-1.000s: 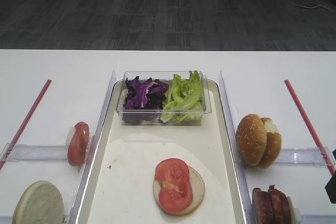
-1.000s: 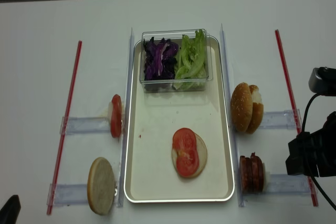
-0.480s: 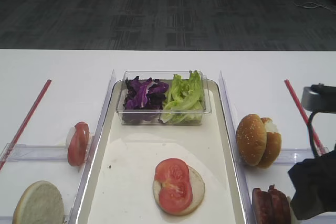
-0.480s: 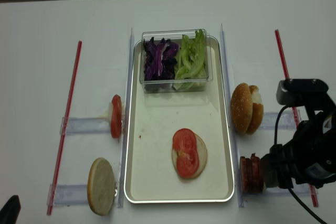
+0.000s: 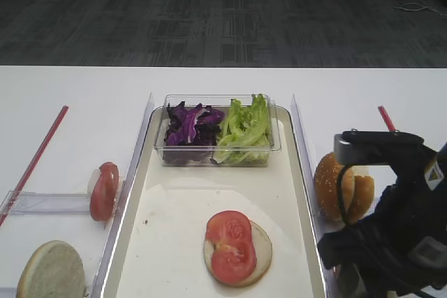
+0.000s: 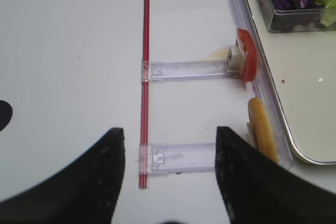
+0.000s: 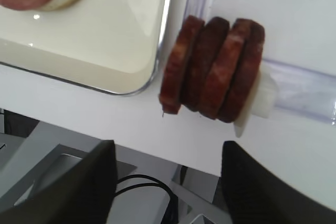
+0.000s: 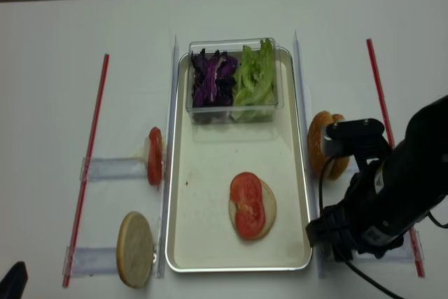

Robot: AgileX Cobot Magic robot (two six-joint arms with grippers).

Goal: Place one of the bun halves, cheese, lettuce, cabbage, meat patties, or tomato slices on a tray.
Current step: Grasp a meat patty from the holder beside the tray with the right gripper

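Jaws on the right gripper stood apart over the meat patties, nothing grabbed yet. Farther off, the tray already held a bun half with tomato slices, so meat seemed next.

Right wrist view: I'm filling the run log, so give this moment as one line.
right gripper: open, facing meat patties | patties: upright in row, untouched, beside tray | on tray: bun half under tomato slices
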